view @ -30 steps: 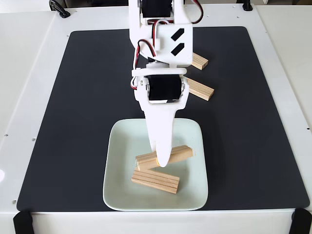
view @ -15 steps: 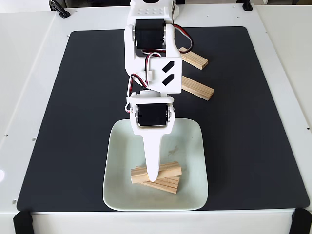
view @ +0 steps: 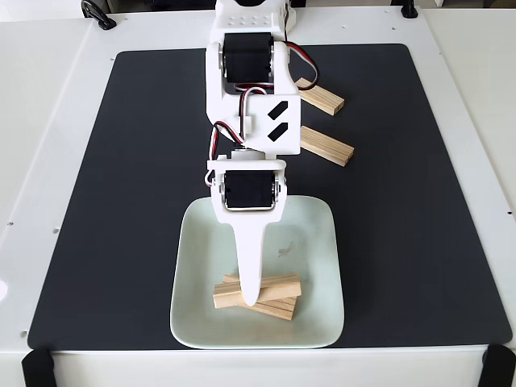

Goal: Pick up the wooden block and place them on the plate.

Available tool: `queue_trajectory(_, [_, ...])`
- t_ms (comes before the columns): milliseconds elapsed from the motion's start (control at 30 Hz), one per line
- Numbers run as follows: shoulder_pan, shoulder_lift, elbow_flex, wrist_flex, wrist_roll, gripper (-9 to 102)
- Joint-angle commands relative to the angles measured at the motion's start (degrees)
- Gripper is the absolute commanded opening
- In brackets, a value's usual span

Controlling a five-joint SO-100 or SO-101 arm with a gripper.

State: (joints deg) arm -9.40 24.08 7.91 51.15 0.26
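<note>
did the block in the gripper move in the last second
Yes. The held wooden block was lowered toward the plate's near rim and now sits across the other block there.

The white arm (view: pixel 246 97) reaches from the top of the fixed view toward the camera — wrist bent downward. Its gripper (view: pixel 250 300) points down, one tapering finger (view: pixel 251 258) facing us — the jaws' gap is hidden.
</note>
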Motion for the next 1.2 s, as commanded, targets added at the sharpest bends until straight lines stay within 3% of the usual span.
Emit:
queue_trajectory(0, [0.0, 1.9, -2.4, -0.3, 0.3, 1])
queue_trajectory(267, [0.2, 4.9, 0.9, -0.2, -0.6, 31])
queue_trajectory(433, [-0.1, 8.3, 5.9, -0.2, -0.6, 39])
queue_trajectory(767, [-0.4, 9.5, 6.4, -0.2, -0.6, 38])
queue_trajectory(867, [-0.2, 9.8, 6.3, -0.2, -0.6, 29])
queue_trajectory(1033, [-0.4, 16.0, 10.5, 1.2, -0.6, 1])
queue_trajectory(1167, [-0.6, 24.3, 20.0, 0.6, -0.1, 2])
